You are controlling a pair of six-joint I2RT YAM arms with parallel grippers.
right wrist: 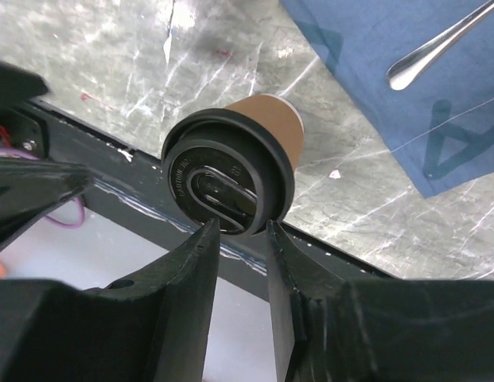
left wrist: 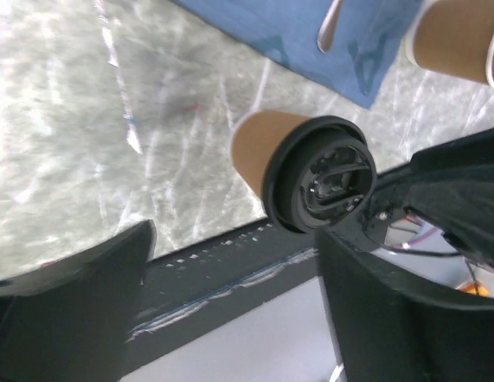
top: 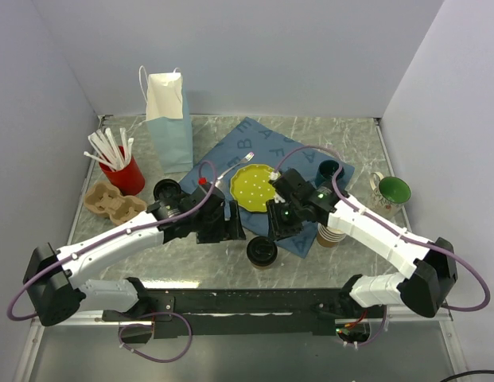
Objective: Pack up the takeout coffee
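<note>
Far left: cardboard carrier [top: 111,200] and paper bag [top: 169,119], both well apart from the cup. The pack target is over there; which of the two, can't tell.

Left gripper [left wrist: 237,231]: jaws wide apart, nothing between them, cup just beyond the tips.

Takeout coffee [top: 262,251] stands on the bare table [top: 191,267] near the front edge, just off the corner of the blue cloth [top: 306,159] and between the two grippers.

Right gripper [right wrist: 239,228]: jaws a little apart, tips right at the lid rim. Can't tell if they touch it, but there's no clamp on it.

Step in hand, my read: press the lid down onto the cup.
- Use the right, fingers closed: it's already at the lid.
- Come in from above, over the lid.
- Push down on the lid itself; left loose, it could pop off.
- Press lightly, since the paper wall will likely dent.
- Left should clear first so the fingers don't clash.
- Mind the stack of lidless cups [top: 329,235] just to the right.

Orientation: upright, lid up, base on the table. Long axis is vertical; keep it so in transit or it may leak.
</note>
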